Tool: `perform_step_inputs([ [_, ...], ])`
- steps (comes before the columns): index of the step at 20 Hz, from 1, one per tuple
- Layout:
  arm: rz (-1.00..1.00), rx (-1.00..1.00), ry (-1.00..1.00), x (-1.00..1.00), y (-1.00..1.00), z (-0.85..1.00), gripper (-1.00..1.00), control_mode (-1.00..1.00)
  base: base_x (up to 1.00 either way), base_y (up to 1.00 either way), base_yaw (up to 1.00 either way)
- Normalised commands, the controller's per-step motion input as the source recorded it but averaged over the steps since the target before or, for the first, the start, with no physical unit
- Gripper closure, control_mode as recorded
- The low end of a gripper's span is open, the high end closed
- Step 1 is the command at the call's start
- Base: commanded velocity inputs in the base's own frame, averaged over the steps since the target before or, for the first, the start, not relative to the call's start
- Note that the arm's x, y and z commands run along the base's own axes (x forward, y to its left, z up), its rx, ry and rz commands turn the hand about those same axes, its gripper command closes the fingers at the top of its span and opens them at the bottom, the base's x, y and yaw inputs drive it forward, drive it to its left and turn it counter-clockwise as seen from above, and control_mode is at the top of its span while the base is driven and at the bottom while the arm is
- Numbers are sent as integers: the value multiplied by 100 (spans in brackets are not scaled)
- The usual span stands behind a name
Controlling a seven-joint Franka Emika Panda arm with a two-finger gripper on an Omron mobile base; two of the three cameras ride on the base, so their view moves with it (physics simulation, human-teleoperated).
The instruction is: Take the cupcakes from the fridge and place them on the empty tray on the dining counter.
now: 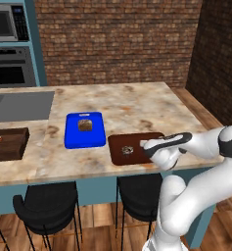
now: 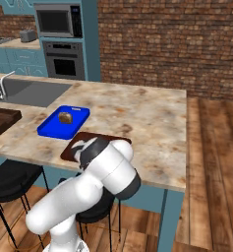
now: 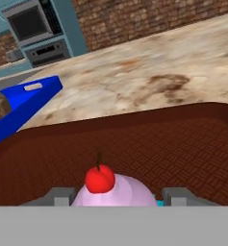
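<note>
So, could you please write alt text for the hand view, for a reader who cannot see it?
A pink-frosted cupcake with a red cherry on top sits between the gripper fingertips, over a dark reddish-brown tray. Behind the tray lies the beige marbled counter, with a blue board at the left.

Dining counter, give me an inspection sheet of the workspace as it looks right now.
Surface: dining counter, beige marbled stone top, teal base.
Job's things: reddish-brown tray near the front edge with a dark doughnut on it; pink-frosted cupcake with a red cherry sits between the fingertips over the tray, contact unclear.
Clutter: blue board with a brown bun; dark wooden box tray at far left.
Grippers: pincer low over the tray, jaws apart around the pink cupcake.
Cables: nothing seen.
Surroundings: sink, microwave, oven, brick wall, black stools.
</note>
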Motion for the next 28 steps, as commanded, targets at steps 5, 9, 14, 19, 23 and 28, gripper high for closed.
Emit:
perform_step_inputs([
  [5,0,5,-1,-28,-37,6,-100,-100,0,0,0],
  [9,0,4,-3,0,-10,14,-100,-100,0,0,0],
  [14,0,5,-1,0,-11,31,-100,-100,0,0,0],
  [19,0,10,0,-18,-18,64,-100,-100,0,0,0],
  [23,0,9,0,-59,-20,100,-100,-100,0,0,0],
  [28,0,0,1,-80,-96,100,-100,-100,0,0,0],
])
